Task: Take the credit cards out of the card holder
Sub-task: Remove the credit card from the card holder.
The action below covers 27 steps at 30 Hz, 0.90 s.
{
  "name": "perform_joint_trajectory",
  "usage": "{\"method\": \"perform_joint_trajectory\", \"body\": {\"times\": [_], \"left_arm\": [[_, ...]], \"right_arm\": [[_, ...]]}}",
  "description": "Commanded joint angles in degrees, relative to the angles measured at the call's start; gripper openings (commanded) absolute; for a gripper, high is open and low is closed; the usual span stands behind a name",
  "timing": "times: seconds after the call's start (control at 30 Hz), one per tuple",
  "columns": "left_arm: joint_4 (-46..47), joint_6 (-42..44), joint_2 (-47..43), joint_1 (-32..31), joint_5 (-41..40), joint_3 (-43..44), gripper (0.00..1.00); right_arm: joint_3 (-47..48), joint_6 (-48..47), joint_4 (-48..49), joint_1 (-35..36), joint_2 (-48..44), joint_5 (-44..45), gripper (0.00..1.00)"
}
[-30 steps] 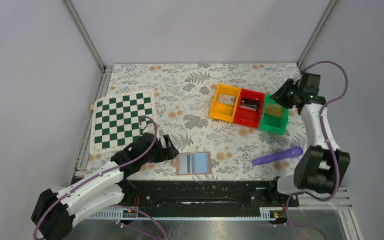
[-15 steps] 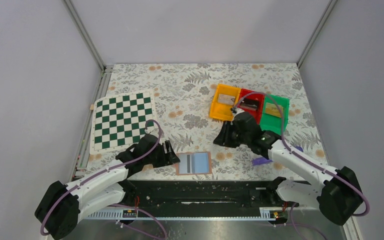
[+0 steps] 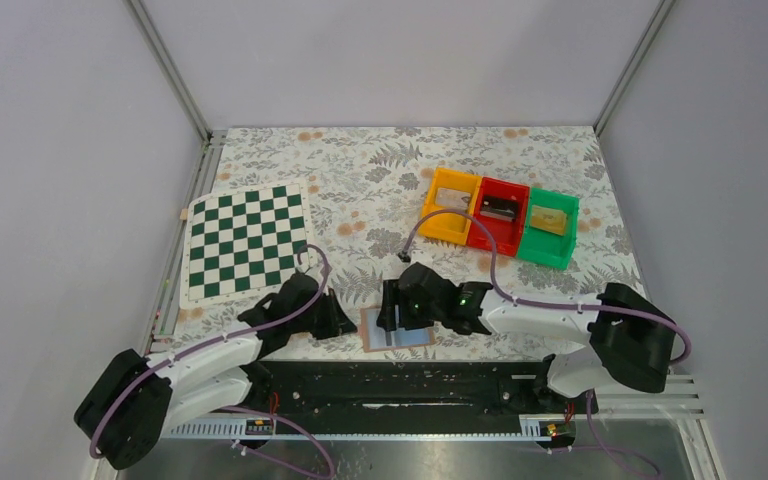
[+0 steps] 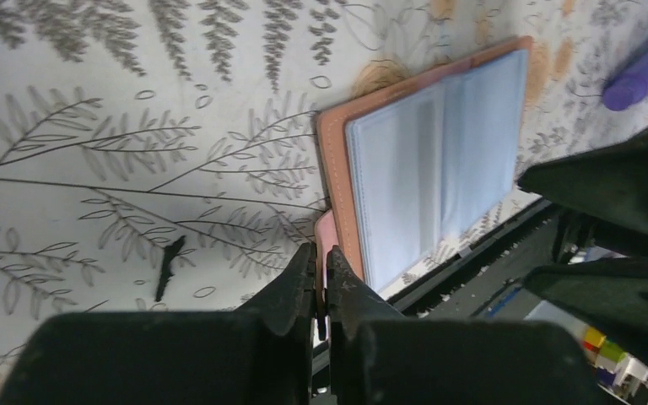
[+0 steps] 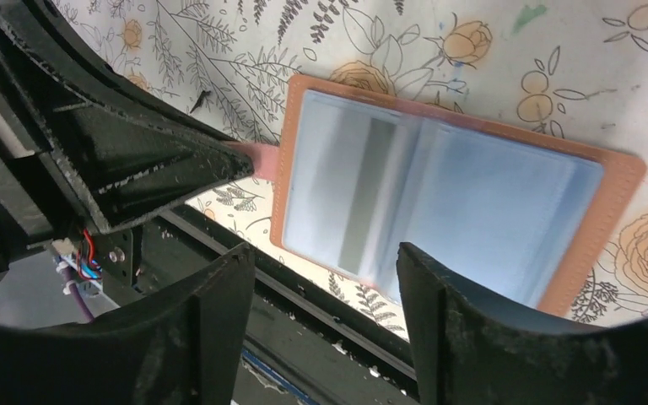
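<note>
One tan-brown leather-like card holder [image 3: 405, 341] lies spread open, pale blue inside up, on the flowered tablecloth [image 3: 360, 180] close to the table's near edge, between the two arms. Its long side runs left to right along that edge and its fold runs from near to far. The left gripper [image 4: 321, 263] is closed tight on a pinkish flap at the holder's left short edge, low against the cloth, and seems to pin the holder in place. The right gripper [image 5: 325, 253] hangs directly over the open holder with its jaws well apart and nothing between them, so the holder lies straight below it, and this is the arm better placed to pull a card. In the half nearer the left gripper, what looks like a blue credit card [image 5: 337, 186] crossed by a grey stripe sits in its pocket. I cannot tell whether the other half holds a card, or which way either pocket opens, because the right wrist view is blurred. From above, the right gripper covers much of the holder. Farther off stand a row of orange, red and green plastic bins [image 3: 490, 247], each holding something small and flat that is too small to identify, and a green-and-white checkered board [image 3: 245, 245] at the left.
</note>
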Motion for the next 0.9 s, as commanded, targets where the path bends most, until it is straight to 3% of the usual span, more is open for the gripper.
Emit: {"method": "perform_joint_trajectory", "body": {"times": [0.0, 0.2, 0.5, 0.87], "left_arm": [[9.6, -1.9, -3.0, 0.3, 5.7, -1.5, 0.0], [14.2, -5.6, -8.0, 0.2, 7.7, -3.4, 0.0], [14.8, -6.3, -10.2, 0.2, 8.2, -4.0, 0.0], [13.5, -5.8, -11.1, 0.3, 8.2, -3.6, 0.0]], "right_arm": [[4.1, -0.1, 1.1, 3.2, 2.1, 7.7, 0.72], [7.1, -2.8, -2.6, 6.3, 3.5, 14.3, 0.75], [8.6, -3.0, -4.3, 7.8, 6.3, 16.6, 0.73], [8.7, -2.4, -4.7, 8.2, 8.2, 15.5, 0.55]]}}
